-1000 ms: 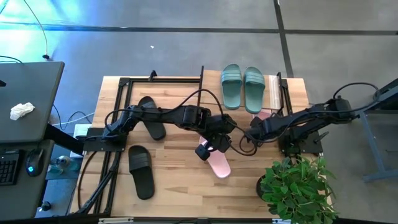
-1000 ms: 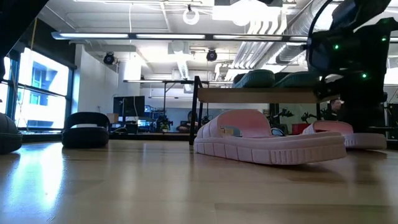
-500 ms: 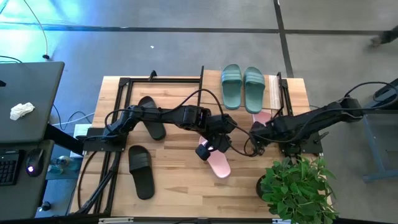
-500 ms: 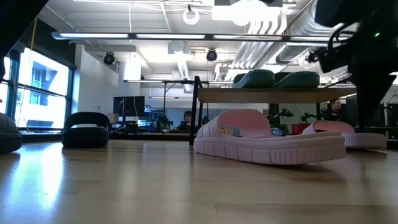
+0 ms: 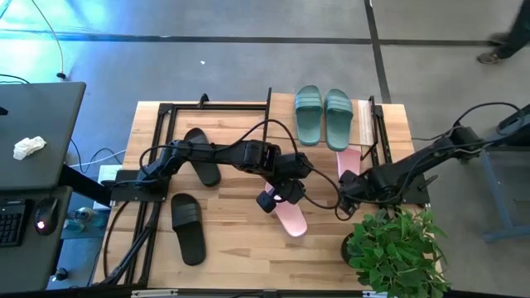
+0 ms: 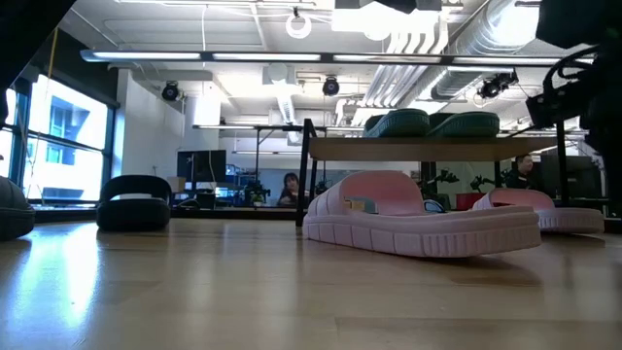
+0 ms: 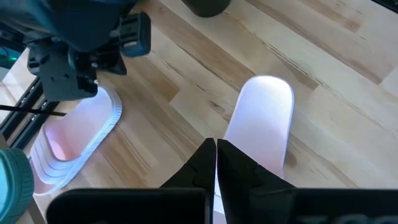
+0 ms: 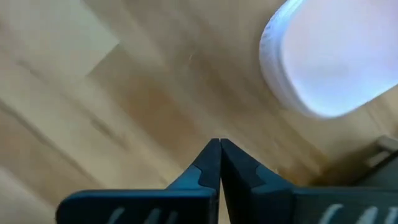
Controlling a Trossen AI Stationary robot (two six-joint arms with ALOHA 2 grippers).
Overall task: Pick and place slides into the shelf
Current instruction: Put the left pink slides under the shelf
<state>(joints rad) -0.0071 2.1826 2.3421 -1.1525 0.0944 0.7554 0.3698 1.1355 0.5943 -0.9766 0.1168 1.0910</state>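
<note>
Since a second ago the right gripper [image 5: 344, 192] has drawn back from the middle of the table toward the potted plant [image 5: 396, 248] at the near right corner, and it has shifted toward the right edge of the low camera's view; its fingers [image 8: 217, 163] are pressed together on nothing. The left gripper [image 5: 267, 201] has barely shifted, hanging over the strap end of the loose pink slide [image 5: 289, 214], likewise clenched and empty. Nothing among the slides has moved. The butcher-block table [image 5: 232, 240] sits on grey concrete floor, with a dark desk [image 5: 37, 141] off to the left carrying a crumpled white cloth [image 5: 29, 147]; a person [image 5: 507, 43] walks past at the far right, and another sits in the office behind [image 6: 290, 185]. The sage-green pair [image 5: 322, 116] lies side by side on the shelf [image 5: 365, 122], long axes running front to back. The second pink slide [image 5: 348, 159] is tucked under the shelf's edge. The loose pink one lies roughly front to back, slightly slanted. Two black slides [image 5: 187, 228] [image 5: 201, 157] lie on the left, also lengthwise front to back.
</note>
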